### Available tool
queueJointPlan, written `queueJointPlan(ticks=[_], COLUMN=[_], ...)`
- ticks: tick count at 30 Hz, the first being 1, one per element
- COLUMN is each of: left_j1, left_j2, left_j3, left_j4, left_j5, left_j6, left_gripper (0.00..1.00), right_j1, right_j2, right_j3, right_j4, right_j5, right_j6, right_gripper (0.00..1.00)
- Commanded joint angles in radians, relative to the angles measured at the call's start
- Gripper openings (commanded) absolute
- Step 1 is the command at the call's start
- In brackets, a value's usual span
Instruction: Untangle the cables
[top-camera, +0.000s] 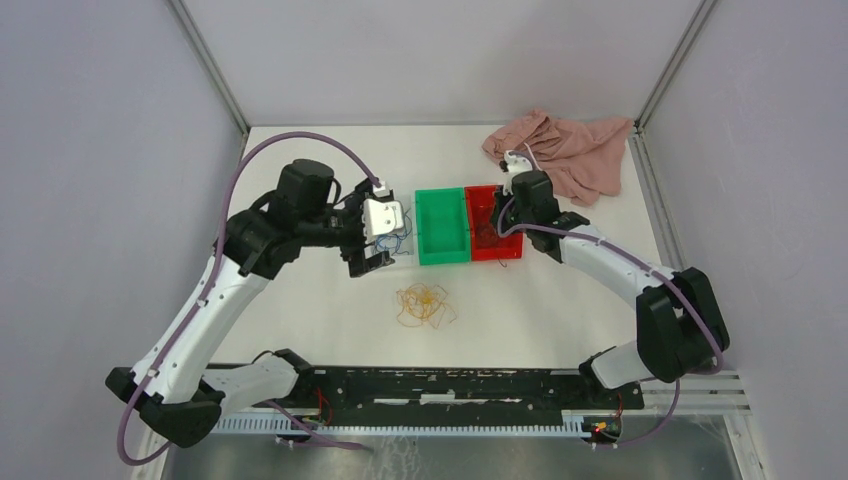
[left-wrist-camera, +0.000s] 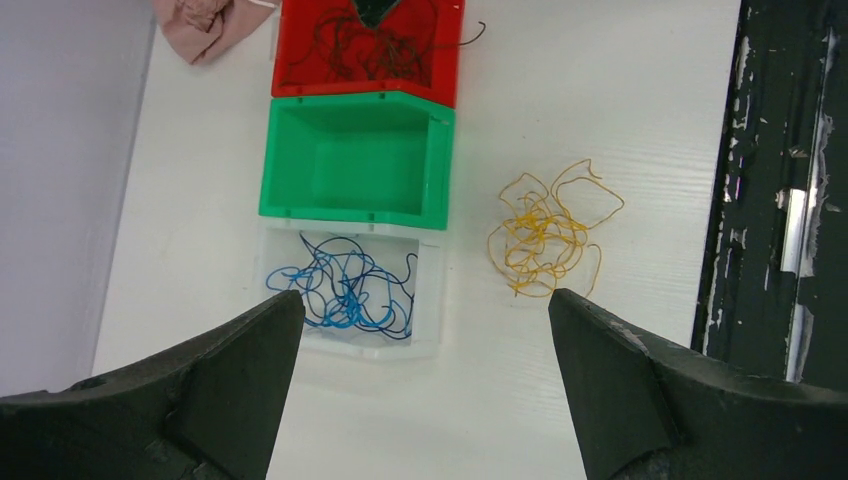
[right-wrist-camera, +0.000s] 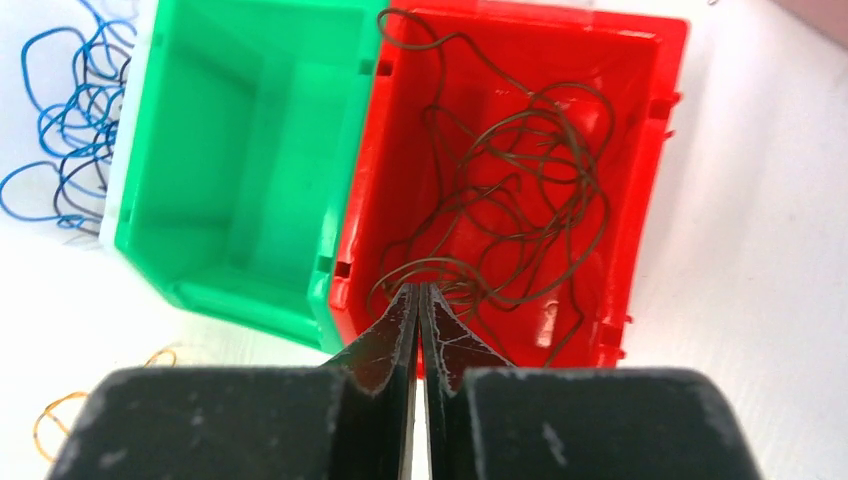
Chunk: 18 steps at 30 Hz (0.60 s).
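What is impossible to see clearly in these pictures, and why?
Top view: the left gripper covers most of the thin blue wires.
Right wrist view: the closed right gripper hides whether a dark red wire is pinched.
Left wrist view: the red plastic bin is cut by the top edge.
Top view: the thin yellow wires are too small to count.

A robotics lab cell: a white bench boxed in by plain pale walls and aluminium corner posts. A left arm and a right arm are bolted to a black rail at its near edge.
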Motion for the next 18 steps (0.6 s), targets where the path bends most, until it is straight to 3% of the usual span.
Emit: queueJointPlan(ticks=[1, 11, 18], left_j1=[-0.002, -0.003, -0.002], left_j2=[0.008, 0.005, 0.002], left_j3=[0.014, 0.042, 0.026], left_j4=[-0.022, -0.046, -0.051], left_j5=[-0.009, -0.009, -0.006], left_j6=[-0.035, 0.007, 0.013], left_gripper=[0.99, 0.99, 0.99], right_j1=[-0.007, -0.071, -0.071], right_j2=[0.026, 0.311, 0.274], right_j3=[0.039, 0.204, 0.237], right_j4=[-0.047, -0.065, -0.055], right_j5=[-0.096, -0.124, -0.150], right_j6=[0.027, 0.042, 0.032], right_gripper=[0.07, 0.02, 0.06])
